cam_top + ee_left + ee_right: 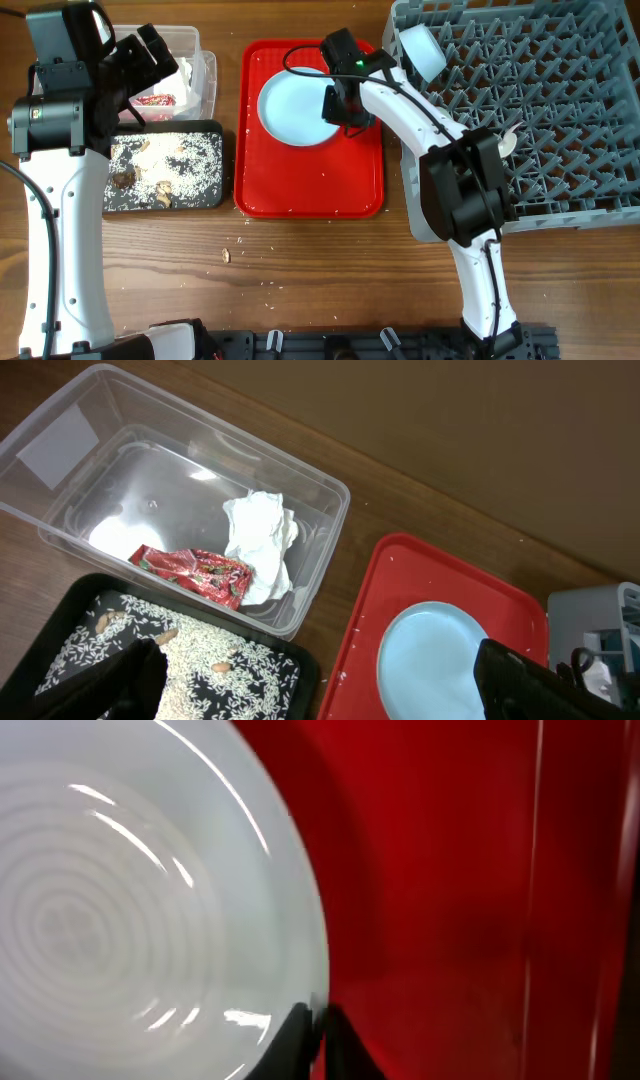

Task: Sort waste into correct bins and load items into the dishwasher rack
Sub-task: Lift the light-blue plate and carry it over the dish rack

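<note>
The round pale-blue plate (292,108) lies on the red serving tray (300,195). My right gripper (346,104) is shut on the plate's right rim; the right wrist view shows both fingers (318,1032) pinching the rim of the plate (130,900). My left gripper (150,55) is open and empty above the clear tub (203,62). In the left wrist view its fingers (320,690) spread wide, the left one over the black tray (60,610) of rice and scraps and the right one over the red tray. The tub (330,495) holds the white napkin (260,535) and the red-and-white wrapper (195,572). The grey rack (560,110) holds a pale-blue bowl (420,50).
The black tray (225,165) with rice and brown scraps sits in front of the tub. A few crumbs (226,255) lie on the wooden table in front of the trays. A white spoon (507,140) rests in the rack. The rack stands close to the red tray's right edge.
</note>
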